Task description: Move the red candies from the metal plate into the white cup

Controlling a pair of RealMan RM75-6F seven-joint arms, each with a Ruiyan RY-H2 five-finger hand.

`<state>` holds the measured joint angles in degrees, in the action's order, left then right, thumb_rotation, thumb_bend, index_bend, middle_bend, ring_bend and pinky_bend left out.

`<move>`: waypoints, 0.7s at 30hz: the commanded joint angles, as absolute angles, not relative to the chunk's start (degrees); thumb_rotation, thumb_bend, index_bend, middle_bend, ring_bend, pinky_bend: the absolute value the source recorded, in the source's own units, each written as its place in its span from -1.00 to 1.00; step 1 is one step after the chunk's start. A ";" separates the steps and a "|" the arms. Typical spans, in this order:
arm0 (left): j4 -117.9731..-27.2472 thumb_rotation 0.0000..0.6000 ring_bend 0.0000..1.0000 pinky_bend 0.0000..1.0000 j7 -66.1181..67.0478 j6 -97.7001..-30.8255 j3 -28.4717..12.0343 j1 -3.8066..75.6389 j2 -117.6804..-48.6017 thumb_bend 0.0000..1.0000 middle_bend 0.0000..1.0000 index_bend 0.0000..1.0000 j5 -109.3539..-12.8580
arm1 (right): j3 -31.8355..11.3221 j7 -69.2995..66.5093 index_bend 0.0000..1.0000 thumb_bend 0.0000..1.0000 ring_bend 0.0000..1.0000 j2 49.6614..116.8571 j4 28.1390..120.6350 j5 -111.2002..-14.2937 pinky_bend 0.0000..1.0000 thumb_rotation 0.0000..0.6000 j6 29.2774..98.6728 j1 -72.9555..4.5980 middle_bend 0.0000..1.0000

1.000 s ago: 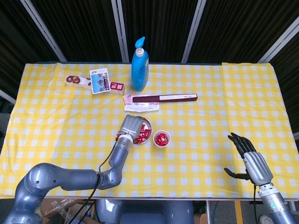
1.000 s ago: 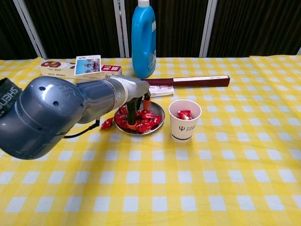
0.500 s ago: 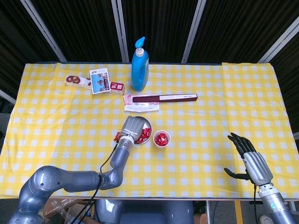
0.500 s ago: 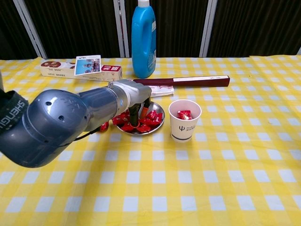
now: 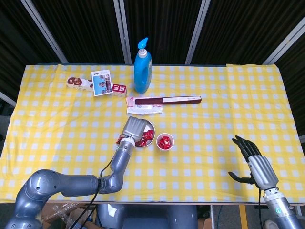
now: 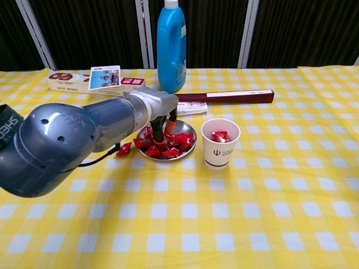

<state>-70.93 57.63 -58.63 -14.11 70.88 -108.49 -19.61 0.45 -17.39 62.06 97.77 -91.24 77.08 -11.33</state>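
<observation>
My left robot hand (image 5: 134,129) covers most of the metal plate (image 6: 190,147), fingers (image 6: 158,133) down among the red candies (image 6: 175,138); I cannot tell whether they pinch one. One candy (image 6: 124,148) lies on the table (image 6: 269,213) just left of it. The white cup (image 6: 220,143) with its small unreadable logo stands just right, holding candies. My right robot hand (image 5: 253,162) hovers spread, well apart.

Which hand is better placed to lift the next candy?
Left hand: it is already over the metal plate beside the white cup. Right hand hovers far off, empty.
</observation>
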 commanded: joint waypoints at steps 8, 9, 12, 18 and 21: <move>-72.31 1.00 0.75 0.85 57.39 -59.42 -14.82 70.10 -107.80 -0.13 0.39 0.17 -20.86 | 0.44 -17.29 -1.00 -0.45 -1.00 62.11 97.73 -91.22 -1.00 1.00 77.11 -11.30 -1.00; -72.39 1.00 0.75 0.85 57.37 -59.46 -14.89 70.07 -107.74 -0.13 0.39 0.17 -20.99 | 0.45 -17.30 -1.00 -0.45 -1.00 62.10 97.73 -91.21 -1.00 1.00 77.10 -11.30 -1.00; -72.64 1.00 0.75 0.85 56.67 -59.71 -15.43 69.90 -107.57 -0.13 0.40 0.17 -21.85 | 0.40 -17.29 -1.00 -0.45 -1.00 62.11 97.73 -91.22 -1.00 1.00 77.12 -11.32 -1.00; -73.19 1.00 0.75 0.85 55.41 -60.08 -16.35 69.61 -107.14 -0.13 0.42 0.18 -23.52 | 0.40 -17.26 -1.00 -0.45 -1.00 62.12 97.72 -91.18 -1.00 1.00 77.12 -11.32 -1.00; -73.80 1.00 0.75 0.85 54.96 -60.25 -16.67 69.46 -106.81 -0.13 0.43 0.18 -24.24 | 0.38 -17.25 -1.00 -0.45 -1.00 62.13 97.74 -91.17 -1.00 1.00 77.13 -11.31 -1.00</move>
<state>-73.67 55.07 -60.18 -16.57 69.52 -106.91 -24.13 0.38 -17.25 62.13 97.73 -91.18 77.13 -11.31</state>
